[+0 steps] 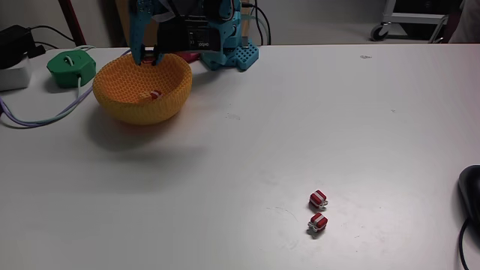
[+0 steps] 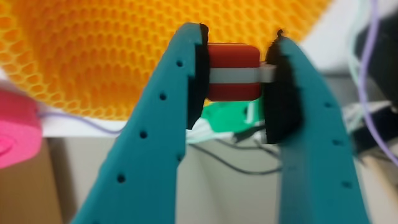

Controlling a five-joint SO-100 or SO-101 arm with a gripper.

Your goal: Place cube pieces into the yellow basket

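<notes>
A: Status, near to far?

B: Fixed view, nearest the camera: two red cubes with white bands on the white surface (image 1: 247, 157), lower right. One (image 1: 317, 222) sits just in front of the other (image 1: 318, 199), close together but apart. Dark object (image 1: 471, 196) at the right edge, cut off, can't tell what it is.

A: Basket?

B: Yellow basket (image 1: 142, 101) further back on the left, upright. One red-and-white cube (image 1: 154, 94) lies inside on the bottom. Green round device (image 1: 71, 66) just left of the basket, pale cable running from it along the surface.

A: Arm?

B: Teal arm behind the basket, gripper (image 1: 148, 58) hanging over the back rim. Fingers clenched on a red cube with a white band.

A: Confirmed on the wrist cam?

B: Yes. Wrist view: gripper (image 2: 234, 71) with that cube (image 2: 233, 71) pinched between both fingers (image 2: 155, 124), black pads touching its two sides, white band running horizontally. Knit basket texture (image 2: 93, 56) behind it, upper left. Pink round thing (image 2: 15, 127) at the left edge, green device (image 2: 227, 115) below the cube, both blurred.
</notes>
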